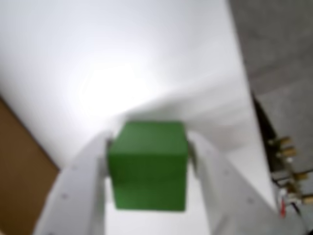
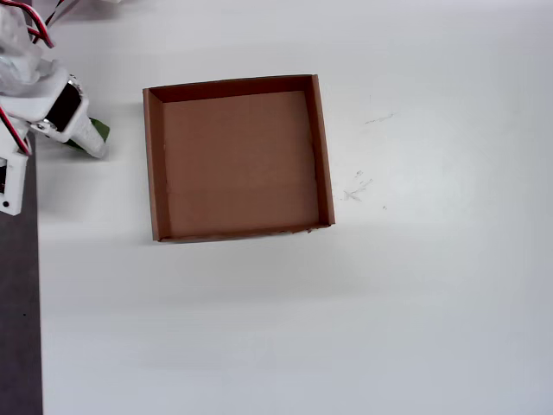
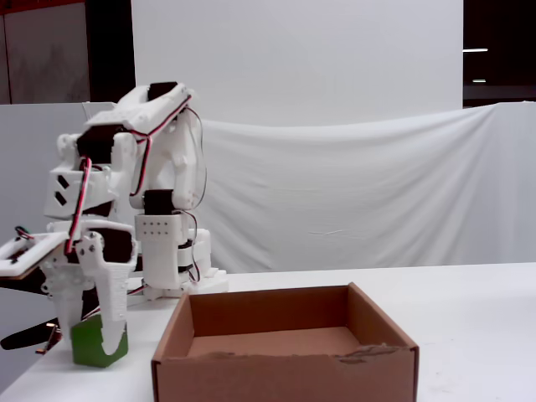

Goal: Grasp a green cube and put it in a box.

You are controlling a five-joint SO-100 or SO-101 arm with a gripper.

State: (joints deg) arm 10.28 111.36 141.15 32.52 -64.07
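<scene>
Squeezing in from both sides, the white gripper [image 1: 148, 169] has the green cube [image 1: 148, 166] clamped between its two fingers [image 1: 80, 186], and the wrist view shows it plainly: each finger presses flat against a side face of the block, which fills the gap between them. White table surface spreads out behind, with a sliver of brown at the left edge of that view.

Over in the fixed view, the cube [image 3: 94, 343] sits low, just left of the box [image 3: 285, 356] and outside it, with the gripper [image 3: 99, 335] coming straight down over it. Whether the block touches the table or hangs just above it, I cannot tell. The arm [image 3: 146, 167] folds up tall behind.

From overhead, only a small green corner [image 2: 99, 131] peeks out past the gripper [image 2: 86, 138], left of the box [image 2: 155, 164] and apart from its wall. The box floor is plain brown cardboard.
</scene>
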